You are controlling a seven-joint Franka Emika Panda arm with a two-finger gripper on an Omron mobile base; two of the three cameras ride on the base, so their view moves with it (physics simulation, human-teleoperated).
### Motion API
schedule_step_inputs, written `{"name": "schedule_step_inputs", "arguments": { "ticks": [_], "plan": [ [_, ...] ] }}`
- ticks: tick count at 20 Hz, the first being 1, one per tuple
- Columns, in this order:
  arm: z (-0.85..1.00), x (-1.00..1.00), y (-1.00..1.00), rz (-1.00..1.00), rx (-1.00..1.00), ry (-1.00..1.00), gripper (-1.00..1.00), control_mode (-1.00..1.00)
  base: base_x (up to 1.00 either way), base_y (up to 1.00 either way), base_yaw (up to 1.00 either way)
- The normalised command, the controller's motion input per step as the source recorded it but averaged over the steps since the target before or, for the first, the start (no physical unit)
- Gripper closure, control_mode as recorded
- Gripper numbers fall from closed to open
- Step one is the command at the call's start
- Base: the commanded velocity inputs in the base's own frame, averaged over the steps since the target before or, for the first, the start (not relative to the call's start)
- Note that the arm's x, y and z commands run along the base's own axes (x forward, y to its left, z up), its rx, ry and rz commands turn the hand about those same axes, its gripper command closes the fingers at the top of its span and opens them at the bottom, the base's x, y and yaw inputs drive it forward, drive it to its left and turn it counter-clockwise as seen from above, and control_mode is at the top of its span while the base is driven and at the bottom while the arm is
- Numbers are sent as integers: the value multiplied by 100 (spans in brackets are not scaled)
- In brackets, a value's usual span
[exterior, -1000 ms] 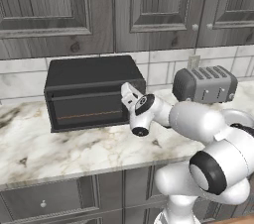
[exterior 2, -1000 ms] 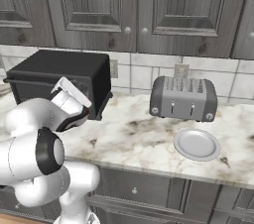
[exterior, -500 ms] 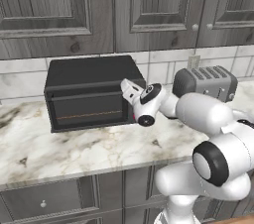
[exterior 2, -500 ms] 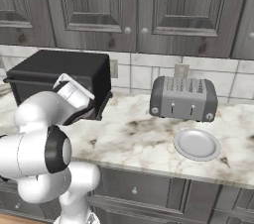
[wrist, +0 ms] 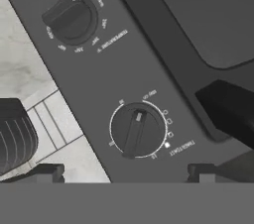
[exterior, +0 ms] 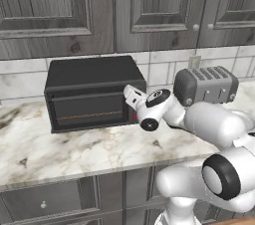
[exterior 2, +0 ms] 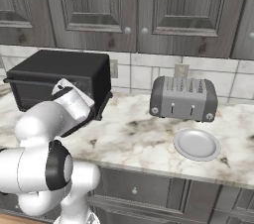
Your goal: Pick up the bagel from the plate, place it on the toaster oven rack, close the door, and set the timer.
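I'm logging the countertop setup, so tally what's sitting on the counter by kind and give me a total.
Toaster oven: 1
Silver toaster: 1
Plate: 1
Total: 3

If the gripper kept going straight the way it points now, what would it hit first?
Most likely the lower dial on the toaster oven's control panel. In the hand view it sits between the open gripper fingertips, slightly above them. How far off it is, the pictures do not settle.
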Motion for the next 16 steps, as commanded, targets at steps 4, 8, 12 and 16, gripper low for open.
{"name": "schedule_step_inputs", "arguments": {
  "ticks": [4, 8, 12, 16],
  "plan": [
    [-14, -19, 9, -17, 0, -7, -100, -100, 0, 0, 0],
    [0, 2, 19, -18, 0, -14, -100, -100, 0, 0, 0],
    [-2, 10, 9, -20, 0, -11, -100, -100, 0, 0, 0],
    [-16, 0, 0, -17, 2, -3, -100, -100, 0, 0, 0]
  ]
}}
